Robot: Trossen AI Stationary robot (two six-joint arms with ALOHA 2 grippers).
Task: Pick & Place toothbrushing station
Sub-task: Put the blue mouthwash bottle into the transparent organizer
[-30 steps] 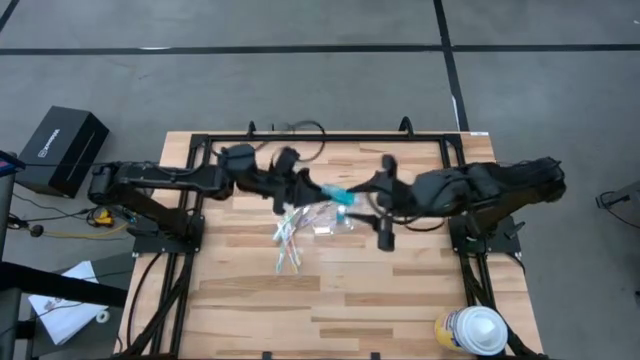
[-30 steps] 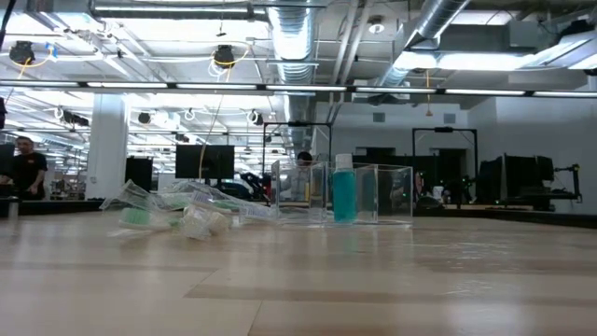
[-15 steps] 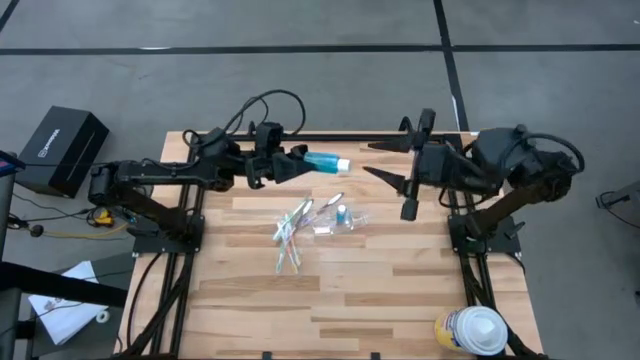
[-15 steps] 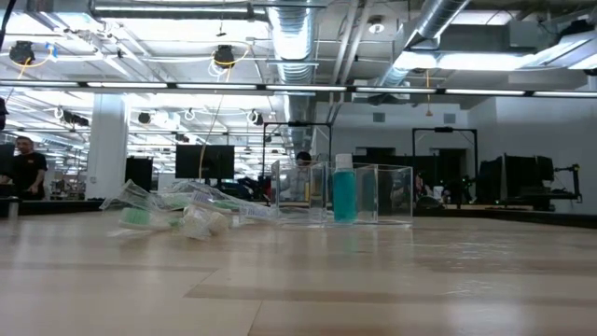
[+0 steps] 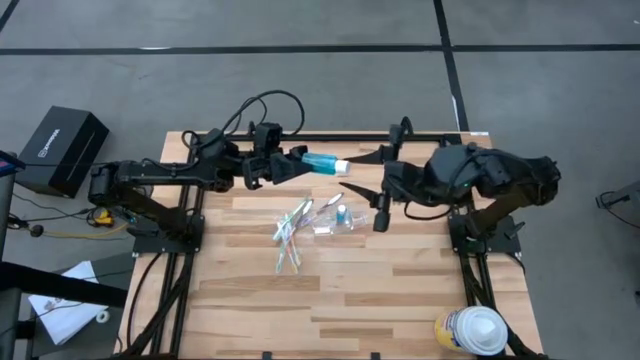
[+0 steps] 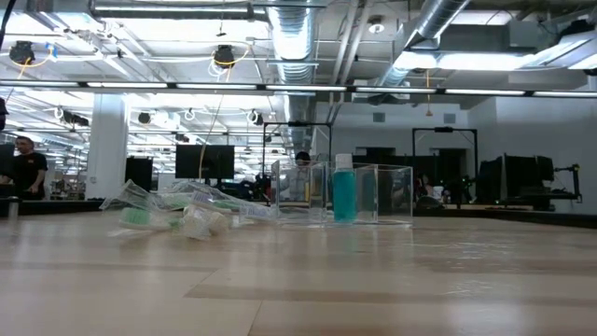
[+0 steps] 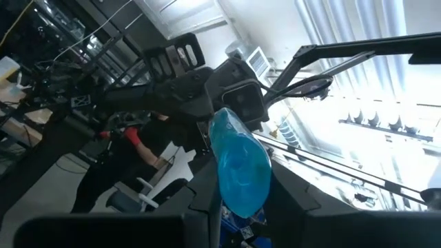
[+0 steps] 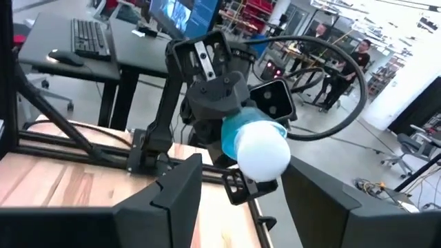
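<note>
My left gripper (image 5: 288, 165) is shut on a blue-teal toothpaste tube (image 5: 320, 160), which is raised over the table's far part with its white cap (image 5: 342, 165) toward the right. My right gripper (image 5: 352, 172) is open just right of that cap. In the right wrist view the cap (image 8: 262, 153) shows between and beyond its fingers; I see no touch. A clear cup (image 5: 345, 224) stands mid-table with a second small tube (image 6: 344, 189) upright in it. Several pastel toothbrushes (image 5: 291, 232) lie flat on the wood to its left. My left gripper pinches the tube's flat tail end (image 7: 233, 207) between its two fingers. They come from the table's left and lie along the tube. The tube sticks out past the fingertips, lifted clear of the table, with its cap end tipped upward.
A large white-and-yellow round container (image 5: 472, 330) sits at the near right corner. A black frame (image 5: 330, 137) and looped cables (image 5: 265, 105) run along the far edge. A black box (image 5: 60, 148) lies on the floor to the left. Bare wood spans the near half.
My left gripper has carried the tube from above the cup up and toward the far edge, tipping its cap end upward. My right gripper first drew back toward the right and rose, then came back toward the tube's cap.
</note>
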